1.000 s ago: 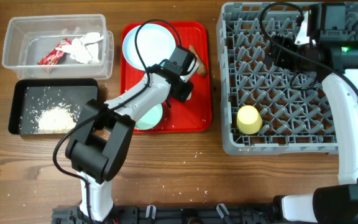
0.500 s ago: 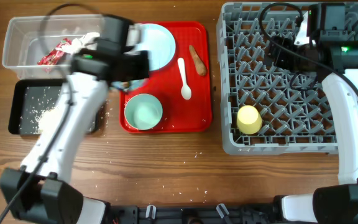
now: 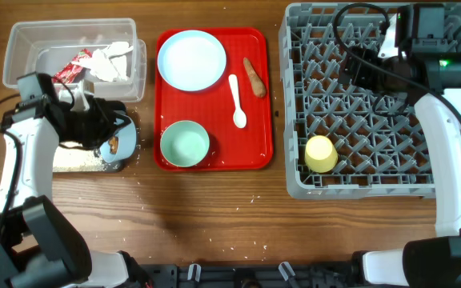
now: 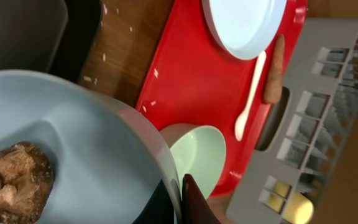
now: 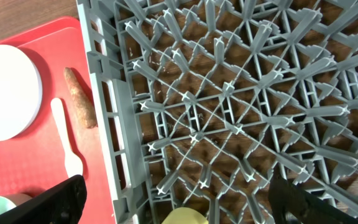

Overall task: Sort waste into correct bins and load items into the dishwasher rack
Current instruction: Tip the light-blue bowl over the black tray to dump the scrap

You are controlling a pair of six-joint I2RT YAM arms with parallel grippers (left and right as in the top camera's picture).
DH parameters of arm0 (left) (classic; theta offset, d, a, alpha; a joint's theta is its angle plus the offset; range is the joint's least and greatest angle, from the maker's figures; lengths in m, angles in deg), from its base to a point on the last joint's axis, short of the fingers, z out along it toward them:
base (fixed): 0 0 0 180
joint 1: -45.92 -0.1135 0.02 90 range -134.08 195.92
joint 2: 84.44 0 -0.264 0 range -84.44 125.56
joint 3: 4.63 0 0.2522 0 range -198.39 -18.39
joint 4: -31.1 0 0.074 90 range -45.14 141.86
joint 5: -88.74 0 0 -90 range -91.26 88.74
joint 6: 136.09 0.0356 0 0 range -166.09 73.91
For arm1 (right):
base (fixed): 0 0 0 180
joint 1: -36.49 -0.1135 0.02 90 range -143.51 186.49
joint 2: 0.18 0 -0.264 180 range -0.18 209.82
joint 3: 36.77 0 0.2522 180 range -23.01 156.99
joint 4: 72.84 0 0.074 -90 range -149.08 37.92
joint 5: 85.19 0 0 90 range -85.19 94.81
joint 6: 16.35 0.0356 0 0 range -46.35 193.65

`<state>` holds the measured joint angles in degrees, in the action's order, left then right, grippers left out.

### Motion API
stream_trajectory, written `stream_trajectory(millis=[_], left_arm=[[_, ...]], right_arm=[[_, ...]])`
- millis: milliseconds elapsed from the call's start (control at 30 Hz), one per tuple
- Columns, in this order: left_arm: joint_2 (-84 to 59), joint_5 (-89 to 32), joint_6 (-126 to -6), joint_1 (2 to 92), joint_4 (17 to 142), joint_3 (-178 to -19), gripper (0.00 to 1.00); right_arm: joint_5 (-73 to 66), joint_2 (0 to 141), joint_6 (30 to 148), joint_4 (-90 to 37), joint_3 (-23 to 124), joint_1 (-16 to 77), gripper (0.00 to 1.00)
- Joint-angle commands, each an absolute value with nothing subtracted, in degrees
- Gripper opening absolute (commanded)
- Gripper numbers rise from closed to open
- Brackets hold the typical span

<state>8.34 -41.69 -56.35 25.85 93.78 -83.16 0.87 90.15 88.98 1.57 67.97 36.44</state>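
Gripping one pale blue bowl (image 4: 73, 155) with one brown lump (image 4: 14, 180) inside, your left hand (image 3: 98, 134) hangs over the black tray (image 4: 79, 37) while your right hand (image 5: 176, 188) gapes empty above the rack (image 3: 374, 136).

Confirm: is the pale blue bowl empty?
Not empty. The pale blue bowl holds a small brown food lump, seen in the left wrist view.
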Motion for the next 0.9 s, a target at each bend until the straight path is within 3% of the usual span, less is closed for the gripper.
stream_trajectory(millis=[0,133,633,867], left_arm=[[8.2,-54.6,-50.2,23.0,93.4,-81.2,0.04],[8.2,-63.6,-47.7,19.2,93.5,-81.2,0.04],[8.3,-77.7,-45.9,3.0,91.8,-81.2,0.04],[9.4,-87.4,-51.3,-4.7,90.0,-81.2,0.04]], right_arm=[[0.2,90.7,88.7,1.7,68.4,36.3,0.95],[-1.1,90.7,88.6,1.7,68.4,36.3,0.95],[-1.2,90.7,88.6,1.7,68.4,36.1,0.95],[-1.3,90.7,88.6,1.5,68.4,36.1,0.95]])
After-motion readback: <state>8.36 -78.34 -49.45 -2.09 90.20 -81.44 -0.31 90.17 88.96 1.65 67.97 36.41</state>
